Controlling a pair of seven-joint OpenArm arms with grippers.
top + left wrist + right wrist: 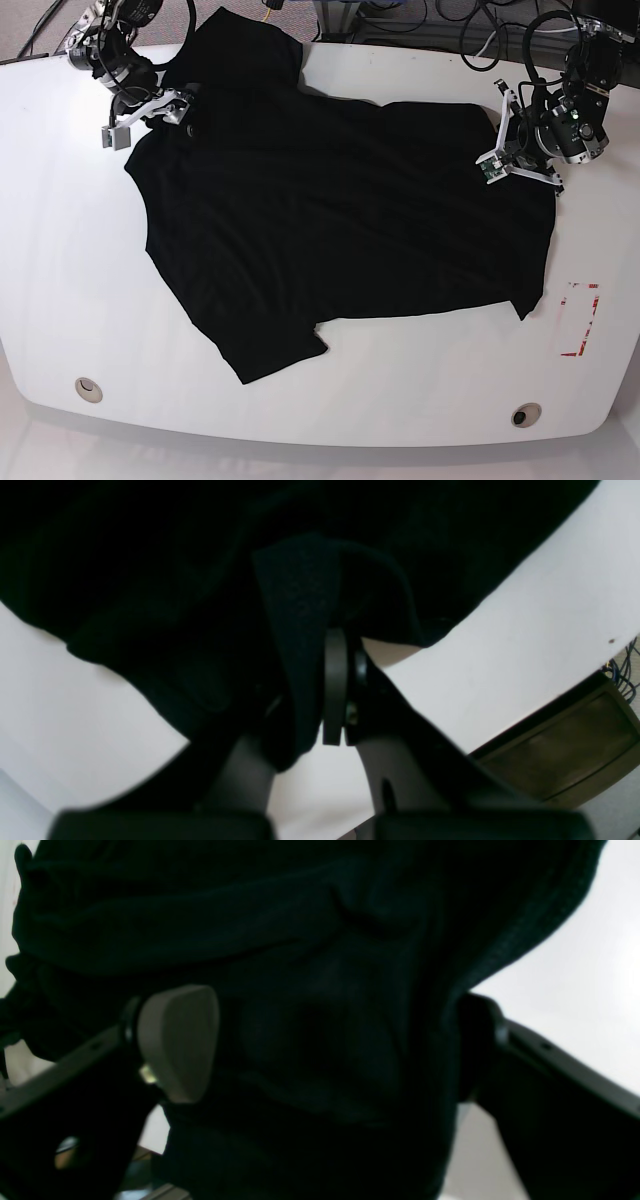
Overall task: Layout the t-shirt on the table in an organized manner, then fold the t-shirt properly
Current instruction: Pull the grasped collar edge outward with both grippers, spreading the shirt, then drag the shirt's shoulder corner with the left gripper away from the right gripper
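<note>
Black tee (330, 220): partly lifted off white table (420, 400)
L gripper (340, 680): clenched on tee hem
R gripper (330, 1040): jaws wide apart, cloth between, no grip

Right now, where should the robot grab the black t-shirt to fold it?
Probably the part of the t-shirt at the right gripper. It is already between the open jaws, so they could close on it.
</note>
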